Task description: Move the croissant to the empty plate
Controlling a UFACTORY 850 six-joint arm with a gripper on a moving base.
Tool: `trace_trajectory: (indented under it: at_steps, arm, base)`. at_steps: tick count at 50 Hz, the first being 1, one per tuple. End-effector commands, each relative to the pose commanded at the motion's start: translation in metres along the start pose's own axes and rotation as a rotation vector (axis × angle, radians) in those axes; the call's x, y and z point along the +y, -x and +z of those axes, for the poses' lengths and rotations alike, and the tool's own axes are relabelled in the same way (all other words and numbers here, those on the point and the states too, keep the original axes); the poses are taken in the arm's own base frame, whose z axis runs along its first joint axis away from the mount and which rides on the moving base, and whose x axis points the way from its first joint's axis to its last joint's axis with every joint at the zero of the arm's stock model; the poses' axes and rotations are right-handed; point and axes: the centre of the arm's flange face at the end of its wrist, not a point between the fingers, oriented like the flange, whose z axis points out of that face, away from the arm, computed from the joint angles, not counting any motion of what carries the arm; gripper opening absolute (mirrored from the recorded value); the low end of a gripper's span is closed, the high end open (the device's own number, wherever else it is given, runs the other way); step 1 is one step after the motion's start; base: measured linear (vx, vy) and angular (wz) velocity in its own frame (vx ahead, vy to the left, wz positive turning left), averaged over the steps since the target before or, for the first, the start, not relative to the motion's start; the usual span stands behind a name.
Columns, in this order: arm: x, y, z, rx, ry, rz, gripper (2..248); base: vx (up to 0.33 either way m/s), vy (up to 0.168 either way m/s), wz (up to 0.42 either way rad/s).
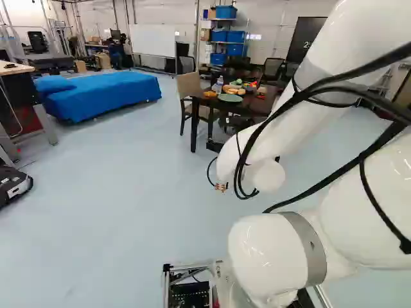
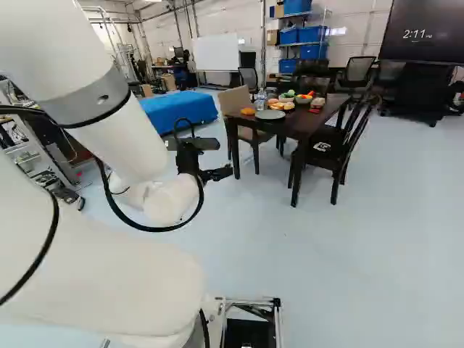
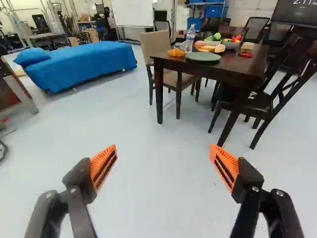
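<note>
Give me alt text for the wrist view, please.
Open black gripper with orange pads, nothing between its fingers, facing a dark table that holds an empty green plate, a clear bottle and assorted food; a blue-covered bed stands beyond.

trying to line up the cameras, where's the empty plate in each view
Left base view: the plate is just right of the middle, in the upper part, on the table.
Right base view: again just right of the middle, in the upper part.
Wrist view: well ahead of the end effector, at the table's near end.
Shared landmark: the bottle, just beyond the plate.
</note>
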Motion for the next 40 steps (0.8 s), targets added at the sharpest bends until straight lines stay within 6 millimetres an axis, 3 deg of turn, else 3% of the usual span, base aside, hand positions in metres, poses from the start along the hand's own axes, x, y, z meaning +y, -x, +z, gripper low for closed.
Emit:
trace_trajectory:
  at_steps: [40]
  arm:
    - [0.0, 0.0, 0.0, 0.0, 0.0, 0.0, 247]
  base:
    - [0.155, 0.05, -0.009]
